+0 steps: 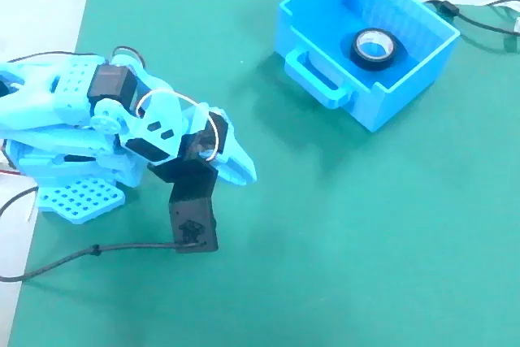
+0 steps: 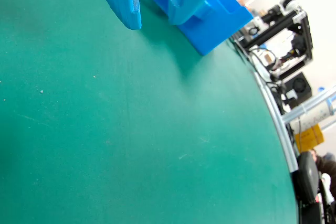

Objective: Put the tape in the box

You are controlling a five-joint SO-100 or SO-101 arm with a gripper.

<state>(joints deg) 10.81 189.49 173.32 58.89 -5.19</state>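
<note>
Tape (image 1: 376, 46), black ring, inside ribbed blue box (image 1: 325, 26).

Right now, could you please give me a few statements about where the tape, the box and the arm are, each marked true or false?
1. The tape lies inside the box. True.
2. The end effector is clamped on the tape. False: it holds nothing and sits far from the box, folded near the arm's base.
3. The box's loop handle faces the arm's side of the green mat in the fixed view. True.
4. The tape stands on edge on the mat. False: it lies flat on the box floor, its core opening facing up.
5. The box has tipped over. False: it stands upright, open side up.
</note>
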